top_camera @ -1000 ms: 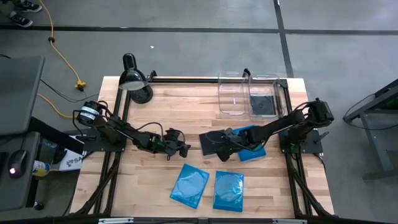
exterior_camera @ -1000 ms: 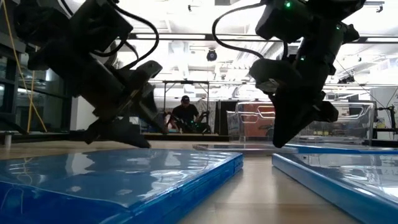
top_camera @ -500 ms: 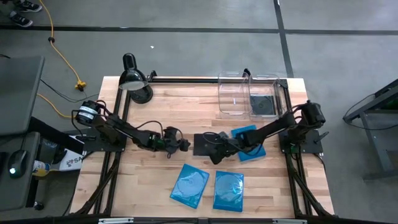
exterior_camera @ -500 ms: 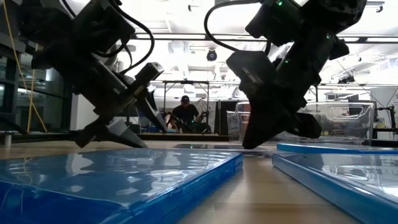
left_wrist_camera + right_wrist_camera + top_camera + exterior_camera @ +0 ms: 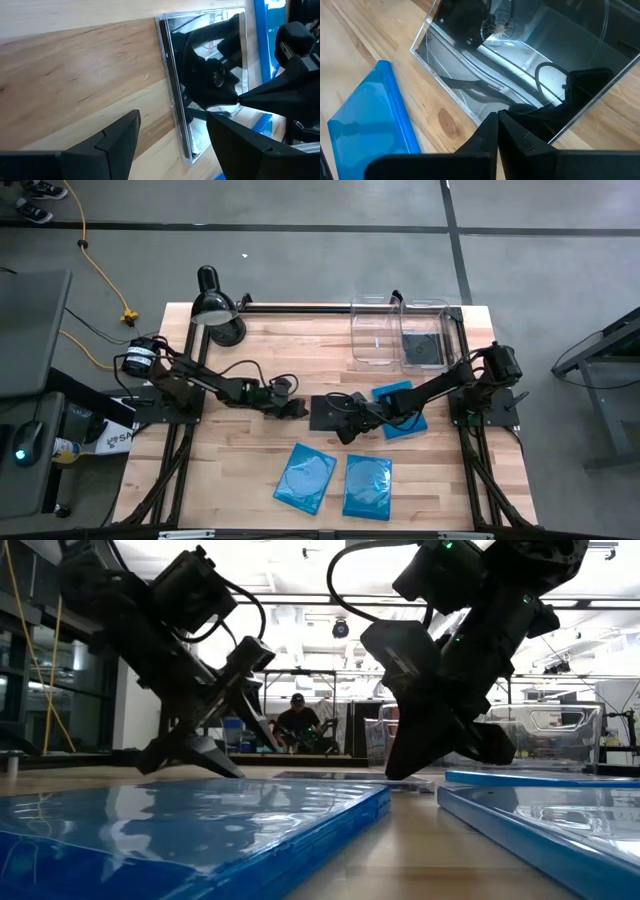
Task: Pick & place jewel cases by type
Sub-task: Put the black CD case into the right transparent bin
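Note:
A glossy black square jewel case point(image 5: 322, 410) lies flat on the table's middle. My right gripper point(image 5: 350, 423) is shut, with its tips down on the case's right part point(image 5: 498, 116). My left gripper point(image 5: 293, 409) is open just left of the case. In the left wrist view point(image 5: 173, 117) its fingers straddle the line of the case's left edge point(image 5: 172, 95) without touching it. Two blue cases point(image 5: 305, 477) point(image 5: 367, 486) lie flat near the front edge. A third blue case point(image 5: 400, 410) lies partly under my right arm. Another black case point(image 5: 422, 350) lies in the right bin. My right gripper presses its shut fingertips point(image 5: 490, 125) down on the black case near its right edge point(image 5: 530, 107). It comes slanting down from the table's right. The case lies flat on the wood.
Two clear bins point(image 5: 377, 330) point(image 5: 432, 328) stand side by side at the far edge. A black desk lamp point(image 5: 215, 308) stands at the far left corner. Bare wood lies left of the blue cases. A person sits far behind the table point(image 5: 297, 722).
My right gripper has moved toward the table's left, and the black case has slid flat along the table with it, off the third blue case's side and toward my left gripper. My left gripper has stayed about where it was.

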Controlling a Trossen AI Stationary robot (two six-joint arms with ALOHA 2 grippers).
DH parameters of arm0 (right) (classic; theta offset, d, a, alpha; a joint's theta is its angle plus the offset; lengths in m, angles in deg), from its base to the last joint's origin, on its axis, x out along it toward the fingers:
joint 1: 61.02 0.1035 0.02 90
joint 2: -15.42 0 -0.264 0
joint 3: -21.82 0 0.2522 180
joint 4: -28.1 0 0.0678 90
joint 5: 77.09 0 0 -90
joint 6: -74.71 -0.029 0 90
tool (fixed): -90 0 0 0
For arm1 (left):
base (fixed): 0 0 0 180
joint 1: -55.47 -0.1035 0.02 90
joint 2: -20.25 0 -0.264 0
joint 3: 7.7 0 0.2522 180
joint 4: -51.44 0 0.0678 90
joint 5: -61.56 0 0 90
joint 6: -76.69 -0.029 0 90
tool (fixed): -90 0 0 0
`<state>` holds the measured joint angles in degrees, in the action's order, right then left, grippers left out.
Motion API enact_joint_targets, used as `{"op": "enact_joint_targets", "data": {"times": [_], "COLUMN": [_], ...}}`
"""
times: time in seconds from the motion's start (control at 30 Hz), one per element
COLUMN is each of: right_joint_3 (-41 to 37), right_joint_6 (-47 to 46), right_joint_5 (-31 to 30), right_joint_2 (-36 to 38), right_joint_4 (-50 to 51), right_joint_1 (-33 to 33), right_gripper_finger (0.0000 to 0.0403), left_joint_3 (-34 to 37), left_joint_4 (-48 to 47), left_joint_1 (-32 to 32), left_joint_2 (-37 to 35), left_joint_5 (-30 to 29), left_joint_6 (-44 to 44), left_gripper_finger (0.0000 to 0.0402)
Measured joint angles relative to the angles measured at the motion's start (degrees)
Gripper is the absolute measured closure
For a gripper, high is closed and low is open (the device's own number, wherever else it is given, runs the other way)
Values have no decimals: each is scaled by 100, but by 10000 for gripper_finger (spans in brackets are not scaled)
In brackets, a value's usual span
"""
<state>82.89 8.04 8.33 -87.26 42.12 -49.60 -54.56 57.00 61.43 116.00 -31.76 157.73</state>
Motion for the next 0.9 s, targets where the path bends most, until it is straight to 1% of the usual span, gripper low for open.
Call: {"op": "enact_joint_targets", "data": {"times": [0.13,0.23,0.33,0.53,0.67,0.9], "right_joint_3": [-2,-5,-7,38,282,1030], "right_joint_6": [7,14,20,93,322,818], "right_joint_5": [-6,-5,-4,9,-2,-173], "right_joint_2": [-2,-4,-7,-8,-31,-52], "right_joint_4": [5,-5,-16,-8,256,1295], "right_joint_1": [0,0,0,0,0,-7], "right_gripper_finger": [403,403,403,403,403,403], "left_joint_3": [-8,-13,-17,-17,-17,-17], "left_joint_4": [171,558,718,623,629,627], "left_joint_1": [0,2,2,-31,-31,-29], "left_joint_2": [212,454,553,561,592,594], "left_joint_5": [45,112,91,121,73,6], "left_joint_6": [24,96,184,219,349,447], "left_gripper_finger": [166,166,166,166,166,166]}}
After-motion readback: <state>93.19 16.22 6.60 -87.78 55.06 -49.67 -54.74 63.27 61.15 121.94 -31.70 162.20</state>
